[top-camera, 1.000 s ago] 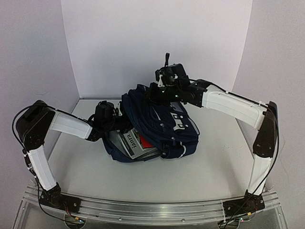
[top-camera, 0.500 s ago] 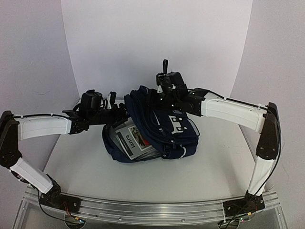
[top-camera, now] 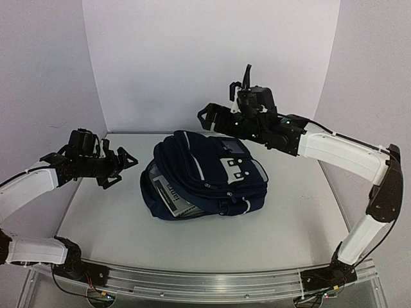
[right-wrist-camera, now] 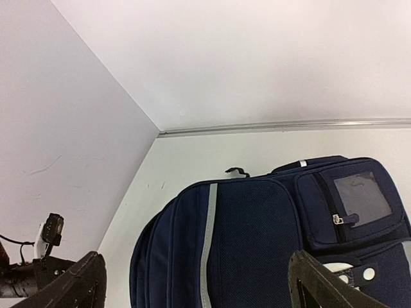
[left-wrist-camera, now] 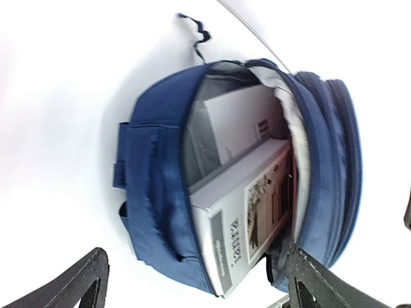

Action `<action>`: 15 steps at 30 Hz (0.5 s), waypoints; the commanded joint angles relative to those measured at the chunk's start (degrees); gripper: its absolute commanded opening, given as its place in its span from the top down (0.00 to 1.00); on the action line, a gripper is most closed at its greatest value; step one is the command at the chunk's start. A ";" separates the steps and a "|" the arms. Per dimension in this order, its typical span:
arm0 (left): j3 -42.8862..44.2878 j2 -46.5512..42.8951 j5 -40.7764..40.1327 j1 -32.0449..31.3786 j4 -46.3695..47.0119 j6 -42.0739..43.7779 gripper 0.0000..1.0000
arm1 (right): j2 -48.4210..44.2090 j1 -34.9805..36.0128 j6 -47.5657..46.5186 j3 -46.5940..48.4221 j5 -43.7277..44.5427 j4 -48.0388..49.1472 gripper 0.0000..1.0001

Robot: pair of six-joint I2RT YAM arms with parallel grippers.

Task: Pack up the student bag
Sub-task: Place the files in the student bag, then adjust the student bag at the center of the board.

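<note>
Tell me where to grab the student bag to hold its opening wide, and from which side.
Take the student bag by the upper lip of its open mouth, coming in from the left with the left pincer. The bag lies flat with the mouth facing that arm, and the lip is a thin fabric edge raised off the books, so it can probably be pinched.

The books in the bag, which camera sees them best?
The left wrist view. It looks straight into the open bag, so both books show, with printing on their covers. The top external view catches only part of one book at the opening. The right wrist view sees just the bag's outside fabric, no books.
</note>
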 commanded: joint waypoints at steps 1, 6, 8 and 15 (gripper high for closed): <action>0.09 3.49 7.49 5.54 3.17 0.98 0.04 | -4.53 -3.85 2.32 -4.55 1.42 -5.86 0.02; 5.72 11.17 11.47 6.53 6.77 6.20 0.00 | -10.05 -10.99 9.60 -16.11 -3.12 -7.04 0.02; 7.66 14.86 10.38 6.51 6.88 9.08 0.00 | -12.61 -13.67 12.08 -21.94 -4.54 -6.96 0.02; 11.86 26.78 10.74 6.68 7.52 14.06 0.02 | -17.12 -16.87 20.26 -37.53 -10.01 -1.05 0.02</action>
